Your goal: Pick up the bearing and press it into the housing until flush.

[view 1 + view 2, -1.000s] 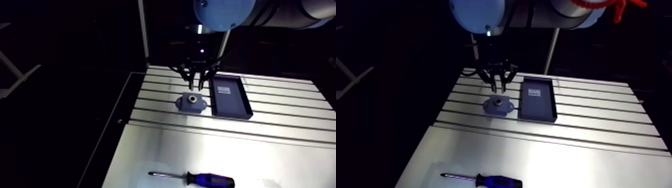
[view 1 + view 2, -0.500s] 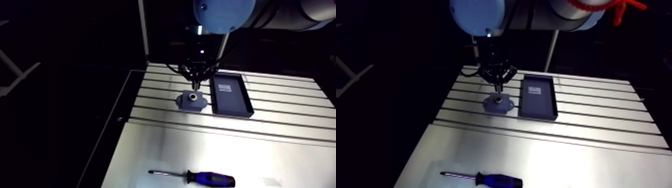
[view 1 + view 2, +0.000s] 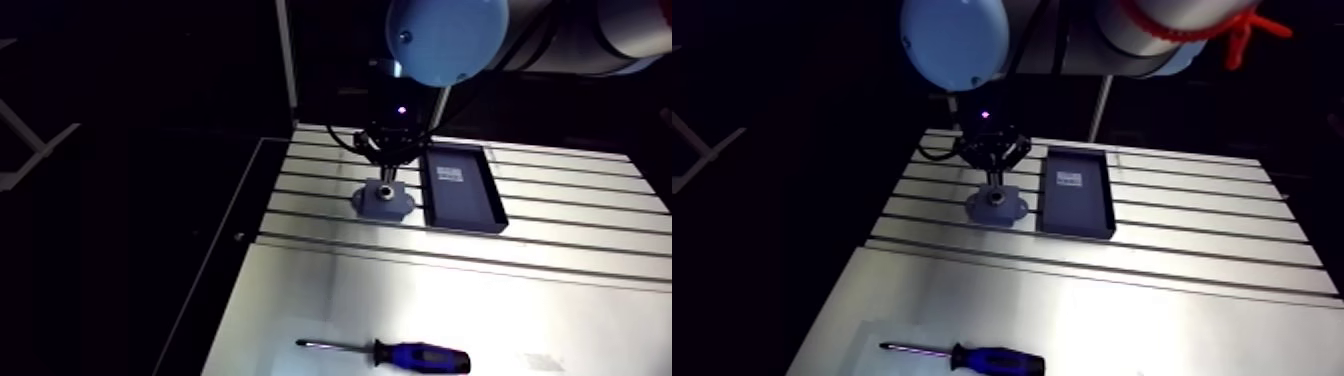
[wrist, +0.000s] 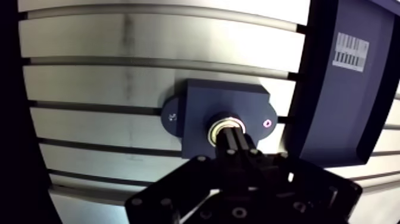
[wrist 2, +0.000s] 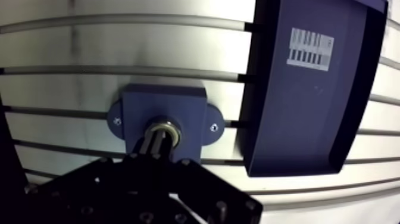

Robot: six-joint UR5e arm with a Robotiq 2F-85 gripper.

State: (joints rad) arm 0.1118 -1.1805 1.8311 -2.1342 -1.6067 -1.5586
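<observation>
Counter (image 3: 560, 300) of slotted aluminium fills most of the arm view. On its far half lies the dark blue tray (image 4: 333, 119) with a white barcode label; I see nothing else inside it. Near the front edge rests a screwdriver (image 3: 400, 354) with a blue handle, well apart from the work. Just beside the tray sits the blue housing (image 4: 202, 107), flat on the counter, with 2 small ears. The gripper (image 4: 231, 136) stands directly over it. In the wrist view its 2 fingers (image 4: 238, 146) are together, with nothing clamped between them, and their joined tips rest on the bearing (image 4: 221, 122). The bearing, a bright metal ring, is already in the bore at the centre of the housing. So I judge that the picking is done and the pressing is in hand. What is left is to press it flush. The ring still stands proud of the housing face, though the fingers cover part of it.
</observation>
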